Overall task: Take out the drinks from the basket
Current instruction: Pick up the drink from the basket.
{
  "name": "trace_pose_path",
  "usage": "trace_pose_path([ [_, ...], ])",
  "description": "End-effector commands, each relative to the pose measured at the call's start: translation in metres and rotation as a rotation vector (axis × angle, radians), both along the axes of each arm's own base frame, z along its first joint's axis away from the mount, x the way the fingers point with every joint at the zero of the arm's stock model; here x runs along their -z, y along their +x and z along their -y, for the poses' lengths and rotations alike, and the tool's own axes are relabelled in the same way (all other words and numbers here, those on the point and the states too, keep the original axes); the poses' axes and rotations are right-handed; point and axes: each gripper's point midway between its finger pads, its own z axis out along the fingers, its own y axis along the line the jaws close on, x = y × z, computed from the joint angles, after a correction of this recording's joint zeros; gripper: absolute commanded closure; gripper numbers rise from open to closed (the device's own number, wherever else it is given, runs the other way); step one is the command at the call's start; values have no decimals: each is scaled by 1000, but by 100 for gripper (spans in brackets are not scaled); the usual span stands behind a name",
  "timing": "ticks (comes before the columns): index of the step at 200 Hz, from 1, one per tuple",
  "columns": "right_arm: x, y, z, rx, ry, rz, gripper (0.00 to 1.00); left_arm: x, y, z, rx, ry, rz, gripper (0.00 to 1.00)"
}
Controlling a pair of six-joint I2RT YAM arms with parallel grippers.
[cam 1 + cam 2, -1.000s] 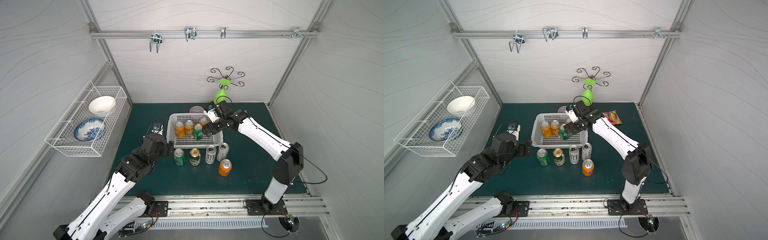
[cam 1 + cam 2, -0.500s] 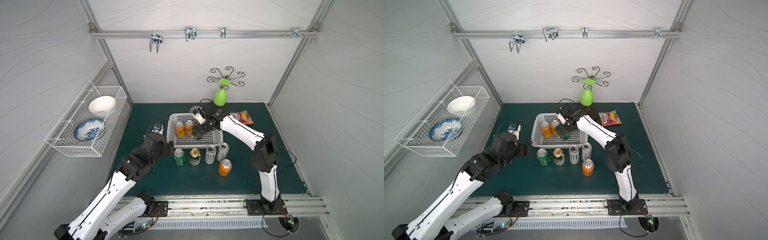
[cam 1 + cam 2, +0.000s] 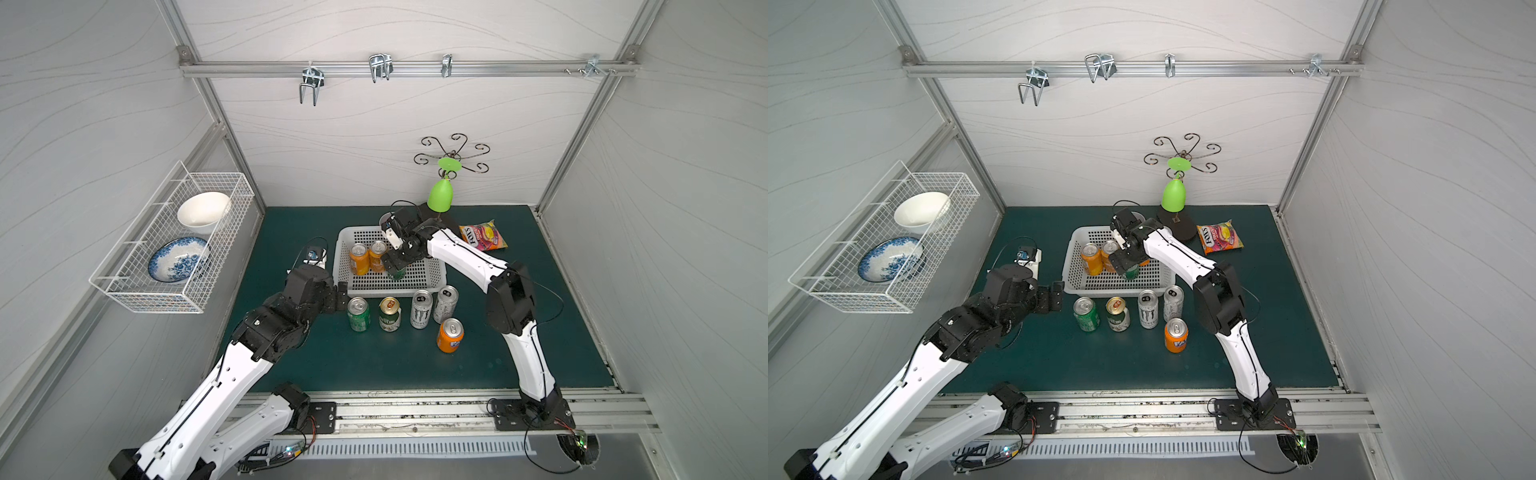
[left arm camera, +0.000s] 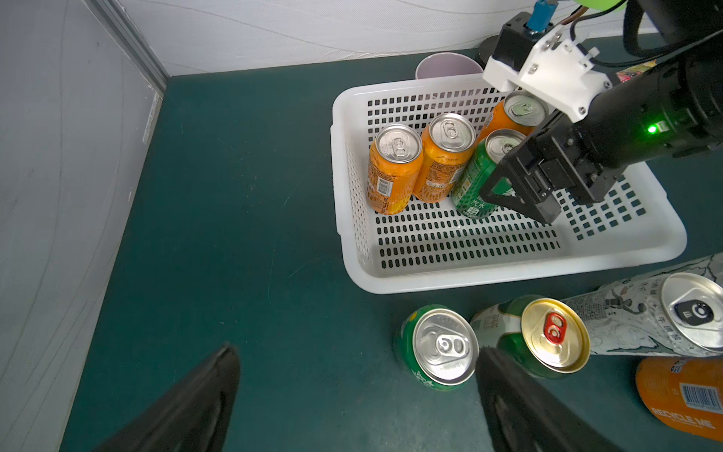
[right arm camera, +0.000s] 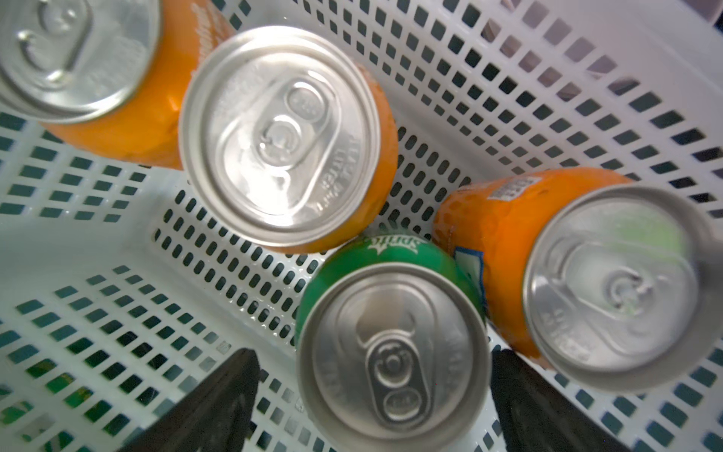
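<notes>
Now I had the right gripper (image 5: 375, 364) low in the basket (image 4: 508, 270), jaws wide astride the green can (image 4: 474, 180) — not yet gripping — so next, I judged, it needed closing and a straight lift clear of the orange cans (image 5: 281, 133) alongside.

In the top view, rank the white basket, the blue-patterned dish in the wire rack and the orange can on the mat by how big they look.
1. white basket
2. blue-patterned dish
3. orange can
The dish hangs higher, nearer the camera, so it may look larger than it is.
</notes>
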Motion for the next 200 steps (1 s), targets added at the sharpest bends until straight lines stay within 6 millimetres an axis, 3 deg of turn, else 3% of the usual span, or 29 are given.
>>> trace_pose_path([
  [1,11,4,3,3,-32,-16,5,-8,5,3,2,-31,32,1],
  [113,33,19,1,7,-48,-21,14,1,9,6,6,-36,-10,1],
  [200,3,15,3,-16,-16,13,31,5,10,7,8,-39,-25,1],
])
